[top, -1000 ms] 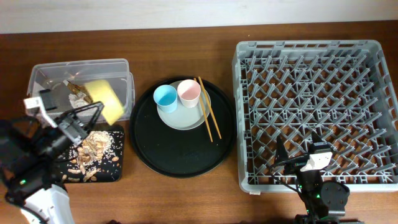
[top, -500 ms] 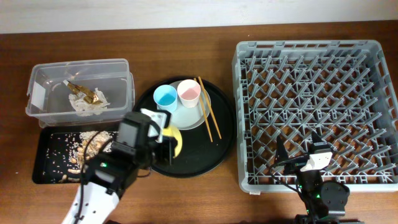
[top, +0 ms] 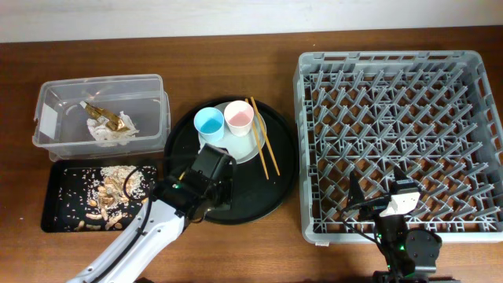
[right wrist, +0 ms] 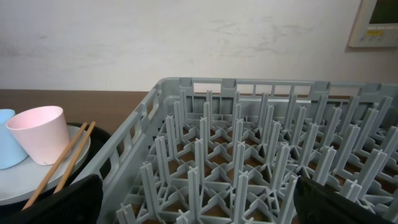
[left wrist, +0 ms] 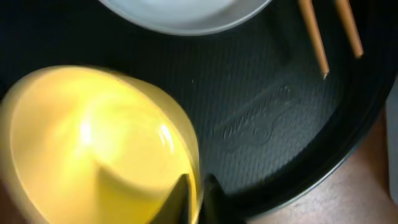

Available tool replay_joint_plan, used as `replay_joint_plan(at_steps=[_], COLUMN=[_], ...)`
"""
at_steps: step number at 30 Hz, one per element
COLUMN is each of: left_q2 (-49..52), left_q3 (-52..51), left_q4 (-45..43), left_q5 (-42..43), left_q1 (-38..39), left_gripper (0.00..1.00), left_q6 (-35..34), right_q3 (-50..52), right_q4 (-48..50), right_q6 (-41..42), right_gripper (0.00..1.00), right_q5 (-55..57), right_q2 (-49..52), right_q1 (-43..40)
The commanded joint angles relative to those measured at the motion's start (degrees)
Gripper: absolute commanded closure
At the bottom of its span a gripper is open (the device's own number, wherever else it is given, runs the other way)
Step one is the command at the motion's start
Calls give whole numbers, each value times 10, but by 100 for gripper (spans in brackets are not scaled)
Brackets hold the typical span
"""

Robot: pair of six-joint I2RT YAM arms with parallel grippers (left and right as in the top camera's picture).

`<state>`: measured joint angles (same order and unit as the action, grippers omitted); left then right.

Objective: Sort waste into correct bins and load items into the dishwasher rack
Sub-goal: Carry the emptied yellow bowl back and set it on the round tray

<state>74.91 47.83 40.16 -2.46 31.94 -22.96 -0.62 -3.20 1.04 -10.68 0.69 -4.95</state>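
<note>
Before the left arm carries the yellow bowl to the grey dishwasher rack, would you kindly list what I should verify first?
1. Round yellow bowl held by the left gripper: not ok, jaws opening, letting go of its rim.
2. Bowl free of food scraps: cannot tell, the left wrist view is blurred.
3. Large grey plastic dishwasher rack has free pegs: ok, nothing is loaded.
4. Right gripper out of the way: ok, it sits at the rack's near edge, jaws open, with the far rows free.
5. Bowl clear of the pale round plate and thin wooden chopsticks: ok, it is apart from both.
</note>
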Motion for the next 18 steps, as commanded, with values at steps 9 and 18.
replay_joint_plan(at_steps=[9,18], left_q2=[12,12], left_q3=[10,30], left_q4=[-60,-45], left_q5=[-29,-30], left_q1=[3,3], left_gripper=[43,39], left_q6=[-4,-3], right_q3=[3,3], right_q4=[-3,-3], right_q6=[-2,-2], right_gripper=[2,2], right_q5=[-7,-7], right_q2=[-3,-3], right_q1=[-3,-3])
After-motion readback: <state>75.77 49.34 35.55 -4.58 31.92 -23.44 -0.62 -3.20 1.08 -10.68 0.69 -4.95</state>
